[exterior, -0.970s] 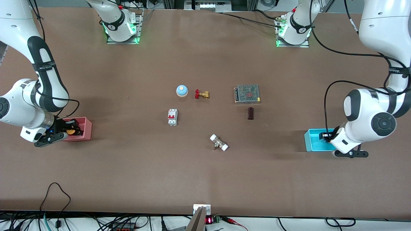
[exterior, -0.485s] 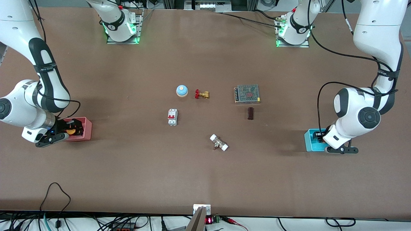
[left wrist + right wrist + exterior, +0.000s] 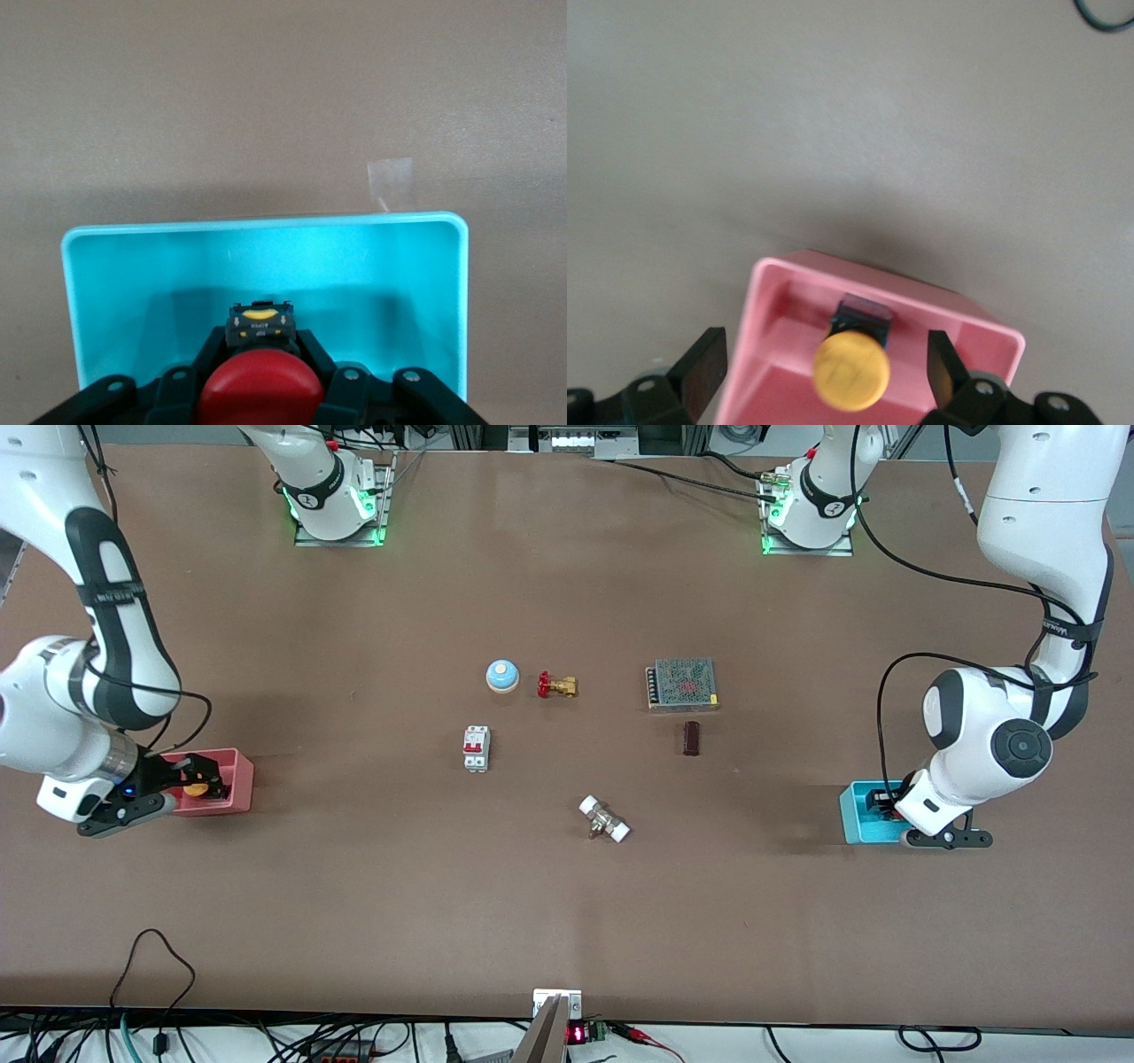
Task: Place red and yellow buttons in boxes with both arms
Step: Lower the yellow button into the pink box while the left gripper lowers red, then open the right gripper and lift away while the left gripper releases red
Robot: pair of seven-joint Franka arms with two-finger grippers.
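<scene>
From my console the left arm's wrist hides most of the cyan box (image 3: 858, 812) at its end of the bench (image 3: 567, 921). In the left wrist view the left pincer (image 3: 260, 372) grips the red button (image 3: 260, 391) inside that box; a yellow label on it is unreadable. The right pincer (image 3: 824, 372) spreads wide over the pink box (image 3: 232, 784), the yellow button (image 3: 850, 370) lying inside, loose.

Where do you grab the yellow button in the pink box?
Pinch the round cap's sides from above: the yellow button sits cap-up in the pink box, whose walls block sideways reach. The open right gripper hangs over it; the left gripper holds the red button over the blue box.
</scene>
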